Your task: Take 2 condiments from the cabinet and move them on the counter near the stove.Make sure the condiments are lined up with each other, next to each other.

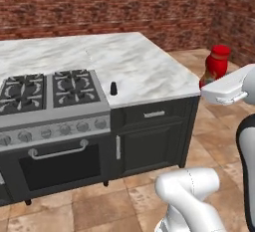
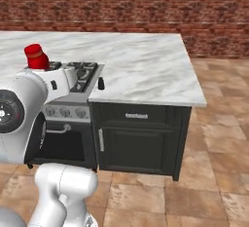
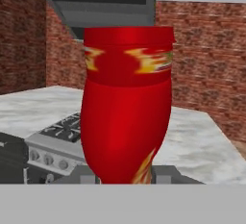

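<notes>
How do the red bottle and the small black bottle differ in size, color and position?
The red bottle is much larger than the black bottle. The red bottle is bright red with a red cap; the black bottle is plain black. The red bottle is held in the gripper beside the counter; the black bottle stands on it beside the stove. Both are upright.

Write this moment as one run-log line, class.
pincer: shut on red bottle | red bottle: carried upright, off counter | black shaker: on counter beside stove
</notes>
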